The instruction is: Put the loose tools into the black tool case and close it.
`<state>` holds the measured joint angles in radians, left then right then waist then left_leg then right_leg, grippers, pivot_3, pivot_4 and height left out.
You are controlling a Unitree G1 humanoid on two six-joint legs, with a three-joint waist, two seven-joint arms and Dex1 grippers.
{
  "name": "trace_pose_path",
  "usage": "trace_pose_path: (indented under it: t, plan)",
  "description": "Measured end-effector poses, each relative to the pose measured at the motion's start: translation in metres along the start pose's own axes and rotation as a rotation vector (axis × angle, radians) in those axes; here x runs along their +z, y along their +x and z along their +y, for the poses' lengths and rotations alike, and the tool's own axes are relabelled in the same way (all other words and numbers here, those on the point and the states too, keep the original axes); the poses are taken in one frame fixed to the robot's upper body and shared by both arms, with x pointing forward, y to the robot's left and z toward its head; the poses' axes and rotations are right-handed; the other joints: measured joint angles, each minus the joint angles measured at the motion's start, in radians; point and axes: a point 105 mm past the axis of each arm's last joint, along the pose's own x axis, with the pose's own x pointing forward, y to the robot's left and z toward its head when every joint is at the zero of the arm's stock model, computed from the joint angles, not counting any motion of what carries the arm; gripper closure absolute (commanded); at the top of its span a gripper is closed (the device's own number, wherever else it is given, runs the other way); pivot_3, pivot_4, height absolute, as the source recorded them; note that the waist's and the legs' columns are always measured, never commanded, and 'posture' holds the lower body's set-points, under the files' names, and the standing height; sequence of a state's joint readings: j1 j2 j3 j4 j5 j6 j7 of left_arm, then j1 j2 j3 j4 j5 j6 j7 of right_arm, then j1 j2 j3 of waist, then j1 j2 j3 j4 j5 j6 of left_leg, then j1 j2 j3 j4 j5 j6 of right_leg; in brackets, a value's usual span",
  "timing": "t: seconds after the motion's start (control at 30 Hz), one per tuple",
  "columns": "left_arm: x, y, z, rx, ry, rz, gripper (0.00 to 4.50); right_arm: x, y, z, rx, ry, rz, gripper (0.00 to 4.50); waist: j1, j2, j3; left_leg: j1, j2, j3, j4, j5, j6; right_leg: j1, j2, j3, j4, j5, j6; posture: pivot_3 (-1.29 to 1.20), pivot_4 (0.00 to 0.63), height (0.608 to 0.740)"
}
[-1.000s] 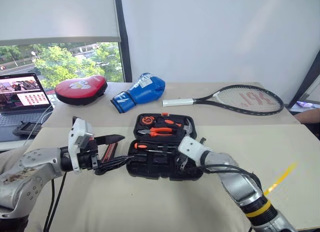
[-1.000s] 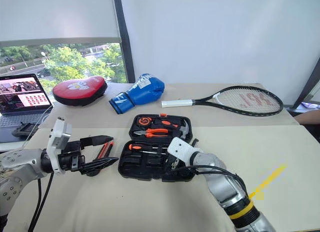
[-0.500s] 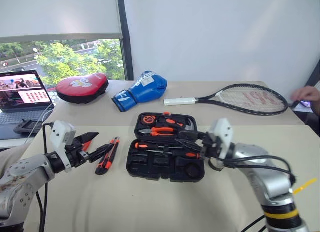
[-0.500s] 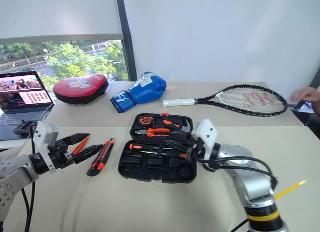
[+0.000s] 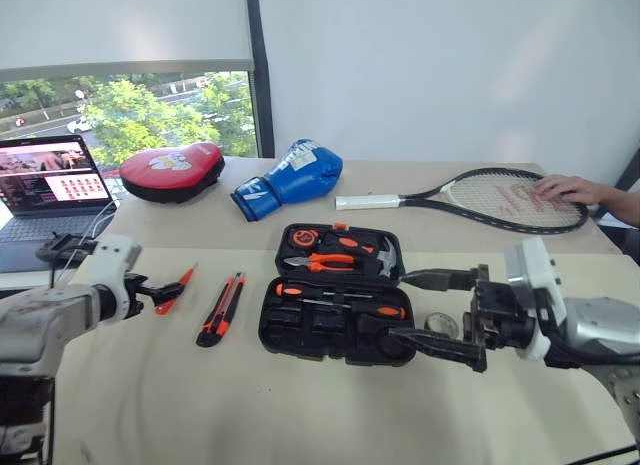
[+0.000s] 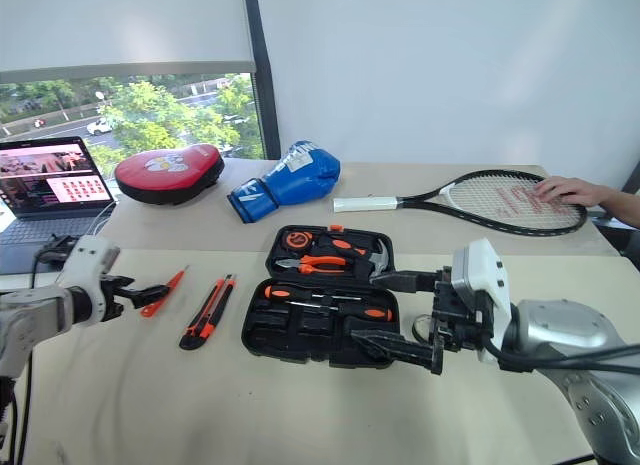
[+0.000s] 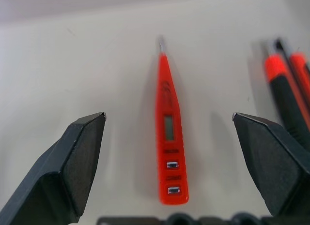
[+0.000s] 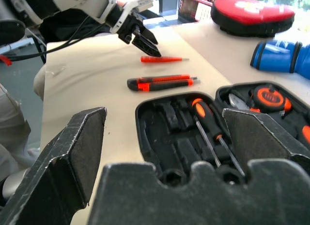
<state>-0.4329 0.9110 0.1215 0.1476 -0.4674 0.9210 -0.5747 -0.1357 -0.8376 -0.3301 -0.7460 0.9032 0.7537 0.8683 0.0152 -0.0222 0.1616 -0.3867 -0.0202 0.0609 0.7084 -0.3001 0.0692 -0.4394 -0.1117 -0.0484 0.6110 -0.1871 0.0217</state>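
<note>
Here the left gripper (image 7: 169, 138) is seen with its jaws spread wide and nothing held, poised just over the slim orange tester screwdriver (image 7: 167, 133) that lies flat on the beige table (image 5: 300, 415); in the left wrist view the tool sits between the two fingers, touched by neither, its long axis running along the line in which the gripper points, its metal tip directed away from the gripper and its butt end nearest to it; a closing of the jaws would therefore be made across the handle, which is judged to be the fitting approach. In the head views the same screwdriver (image 5: 175, 290) is found at the left of the table, well apart from the black tool case (image 5: 335, 305), its tip slanting away from the robot and towards the case side. Just beside it, between it and the case, a single utility knife is laid, its long axis roughly parallel to the screwdriver. The case stands open, with pliers, a tape measure and two screwdrivers seated in its slots. The right gripper (image 5: 425, 310) is likewise held wide and empty, raised near the case's right edge, pointing left; a small grey tape roll (image 5: 441, 325) is glimpsed on the table behind it. The left arm is plainly the nearer to the loose tools at the left.
</note>
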Motion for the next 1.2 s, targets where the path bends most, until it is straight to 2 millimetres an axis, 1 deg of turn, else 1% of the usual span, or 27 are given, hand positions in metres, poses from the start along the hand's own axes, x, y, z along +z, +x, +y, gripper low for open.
trace_pose_path:
  t: [0.03, 0.07, 0.17, 0.23, 0.27, 0.3, 0.33, 0.4, 0.43, 0.47, 0.5, 0.53, 0.57, 0.6, 0.63, 0.67, 0.77, 0.83, 0.87, 0.93, 1.13, 1.2]
  plan:
    - [-0.003, 0.003, 0.002, 0.002, 0.004, 0.021, 1.12, 0.0, 0.001, 0.001, -0.005, -0.002, -0.001, 0.0, 0.0, 0.0, 0.0, -0.001, 0.0, 0.0, 0.0, 0.0, 0.0, -0.001, 0.0, 0.0, 0.0, 0.0, 0.0, 0.0, 0.15, 0.74]
    - [-0.006, 0.006, 0.003, 0.0, 0.009, 0.039, 1.43, 0.001, 0.001, 0.002, -0.013, -0.005, 0.0, 0.0, -0.001, 0.0, 0.0, -0.001, 0.0, 0.0, 0.0, 0.0, 0.0, -0.001, 0.0, 0.0, 0.0, 0.0, 0.0, 0.0, 0.15, 0.74]
    - [-0.005, 0.009, 0.008, -0.003, 0.033, 0.041, 2.64, -0.001, 0.001, 0.007, -0.029, -0.009, 0.016, 0.0, -0.001, 0.0, 0.0, 0.0, 0.0, 0.0, 0.0, 0.0, 0.0, -0.001, -0.001, 0.0, 0.0, 0.0, 0.0, 0.0, 0.15, 0.74]
    - [-0.005, 0.01, 0.008, -0.02, 0.035, 0.037, 3.29, -0.001, 0.0, 0.008, -0.042, -0.014, 0.025, 0.0, -0.001, 0.0, 0.0, -0.001, 0.0, 0.0, 0.001, 0.0, 0.0, 0.0, -0.001, 0.0, 0.0, 0.0, 0.0, 0.0, 0.15, 0.74]
    - [-0.005, 0.01, 0.005, -0.047, 0.037, 0.03, 3.46, -0.003, -0.001, 0.009, -0.048, -0.008, 0.032, 0.0, 0.0, 0.0, 0.0, -0.001, 0.0, 0.0, 0.001, 0.0, 0.0, 0.0, -0.002, 0.0, 0.0, 0.0, 0.0, 0.0, 0.15, 0.74]
    - [-0.003, 0.01, 0.0, -0.092, 0.034, 0.007, 3.92, -0.005, -0.002, 0.01, -0.051, -0.002, 0.037, 0.0, 0.002, -0.001, 0.0, -0.001, 0.0, 0.0, 0.001, 0.0, 0.0, 0.0, -0.002, 0.0, 0.0, 0.0, 0.0, 0.0, 0.15, 0.74]
    - [-0.001, 0.01, -0.005, -0.127, 0.033, -0.015, 4.03, -0.006, -0.002, 0.012, -0.051, 0.004, 0.041, 0.0, 0.005, -0.001, 0.0, -0.002, 0.001, 0.0, 0.002, 0.0, 0.0, 0.0, -0.003, 0.0, 0.0, 0.0, 0.0, 0.0, 0.15, 0.74]
    - [0.013, 0.006, -0.022, -0.248, 0.044, -0.095, 4.03, -0.008, -0.003, 0.012, -0.058, 0.009, 0.044, 0.0, 0.006, -0.003, 0.002, -0.004, 0.001, -0.001, 0.004, 0.0, 0.001, -0.001, -0.003, 0.002, 0.0, 0.0, 0.0, 0.0, 0.15, 0.74]
    - [0.025, 0.0, -0.039, -0.352, 0.089, -0.145, 4.03, -0.008, -0.004, 0.012, -0.072, 0.004, 0.04, 0.0, 0.007, -0.004, 0.003, -0.004, 0.001, -0.001, 0.004, 0.0, 0.0, -0.001, -0.003, 0.002, 0.0, 0.0, 0.0, 0.0, 0.15, 0.74]
    - [0.032, -0.006, -0.051, -0.43, 0.156, -0.169, 4.03, -0.007, -0.006, 0.012, -0.087, 0.001, 0.033, 0.0, 0.008, -0.005, 0.003, -0.004, 0.001, -0.001, 0.004, 0.0, 0.0, -0.001, -0.003, 0.002, 0.0, 0.0, 0.0, 0.0, 0.15, 0.74]
    - [0.042, -0.015, -0.069, -0.532, 0.282, -0.192, 4.03, -0.006, -0.008, 0.012, -0.108, -0.005, 0.025, 0.0, 0.011, -0.005, 0.003, -0.004, 0.001, -0.001, 0.004, 0.0, 0.0, -0.001, -0.003, 0.002, -0.001, 0.0, 0.0, 0.0, 0.15, 0.74]
    - [0.049, -0.021, -0.083, -0.599, 0.388, -0.207, 4.03, -0.006, -0.01, 0.012, -0.12, -0.01, 0.022, 0.0, 0.011, -0.004, 0.002, -0.004, 0.0, -0.001, 0.004, 0.0, 0.0, -0.001, -0.003, 0.002, -0.001, 0.0, 0.0, 0.0, 0.15, 0.74]
    - [0.056, -0.023, -0.096, -0.657, 0.487, -0.218, 4.03, -0.006, -0.013, 0.014, -0.138, -0.011, 0.025, 0.0, 0.014, -0.003, 0.002, -0.003, 0.0, -0.001, 0.004, 0.0, 0.001, 0.0, -0.003, 0.002, -0.001, 0.0, 0.0, 0.0, 0.15, 0.74]
    - [0.058, -0.023, -0.1, -0.675, 0.522, -0.219, 4.03, -0.007, -0.014, 0.014, -0.143, -0.01, 0.026, 0.0, 0.016, -0.003, 0.002, -0.003, 0.0, 0.0, 0.004, 0.0, 0.001, 0.001, -0.003, 0.002, -0.001, 0.0, 0.0, 0.0, 0.15, 0.74]
    - [0.062, -0.018, -0.115, -0.728, 0.589, -0.218, 4.03, -0.009, -0.018, 0.016, -0.169, -0.004, 0.03, 0.0, 0.019, -0.002, 0.002, -0.002, -0.001, 0.002, 0.004, -0.001, 0.002, 0.001, 0.002, 0.001, 0.0, 0.0, 0.0, 0.0, 0.15, 0.74]
    - [0.067, -0.009, -0.136, -0.793, 0.631, -0.224, 4.03, -0.012, -0.025, 0.018, -0.202, 0.011, 0.041, 0.0, 0.032, -0.002, 0.002, -0.003, -0.002, 0.001, 0.005, 0.001, 0.004, 0.003, 0.002, -0.001, 0.0, 0.0, 0.0, 0.0, 0.15, 0.74]
    - [0.064, 0.005, -0.171, -0.906, 0.686, -0.187, 4.03, -0.011, -0.034, 0.025, -0.23, 0.003, 0.061, 0.0, 0.035, -0.002, 0.002, -0.005, -0.003, 0.002, 0.008, 0.0, 0.008, 0.003, 0.004, -0.001, 0.0, 0.002, 0.003, 0.0, 0.15, 0.74]
    - [0.06, 0.014, -0.184, -0.939, 0.717, -0.143, 4.03, -0.014, -0.043, 0.031, -0.264, 0.022, 0.087, 0.0, 0.029, -0.003, 0.002, -0.005, -0.003, 0.002, 0.01, -0.001, 0.011, 0.004, 0.005, 0.0, -0.001, 0.003, 0.005, 0.0, 0.15, 0.74]
    - [0.059, 0.019, -0.19, -0.951, 0.739, -0.123, 4.03, -0.015, -0.048, 0.033, -0.287, 0.034, 0.101, 0.0, 0.024, -0.003, 0.002, -0.005, -0.003, 0.003, 0.012, -0.006, 0.019, 0.004, 0.005, 0.002, 0.0, 0.003, 0.006, 0.0, 0.15, 0.74]
    - [0.055, 0.025, -0.198, -0.97, 0.775, -0.097, 4.03, -0.014, -0.054, 0.036, -0.311, 0.034, 0.115, 0.0, 0.014, -0.003, 0.002, -0.004, -0.003, 0.003, 0.013, -0.006, 0.02, 0.003, 0.006, 0.005, 0.0, 0.003, 0.007, 0.0, 0.15, 0.74]
    - [0.038, 0.041, -0.199, -0.975, 0.876, -0.02, 4.03, -0.012, -0.058, 0.045, -0.324, 0.045, 0.117, 0.0, 0.01, -0.003, 0.002, -0.003, -0.003, 0.003, 0.014, -0.007, 0.021, 0.004, 0.005, 0.006, 0.0, 0.004, 0.008, 0.0, 0.15, 0.74]
    - [0.039, 0.042, -0.199, -0.976, 0.916, -0.025, 4.03, -0.012, -0.058, 0.046, -0.326, 0.044, 0.12, 0.0, 0.01, -0.003, 0.002, -0.003, -0.002, 0.003, 0.015, -0.007, 0.021, 0.004, 0.004, 0.006, 0.0, 0.004, 0.008, 0.0, 0.15, 0.74]
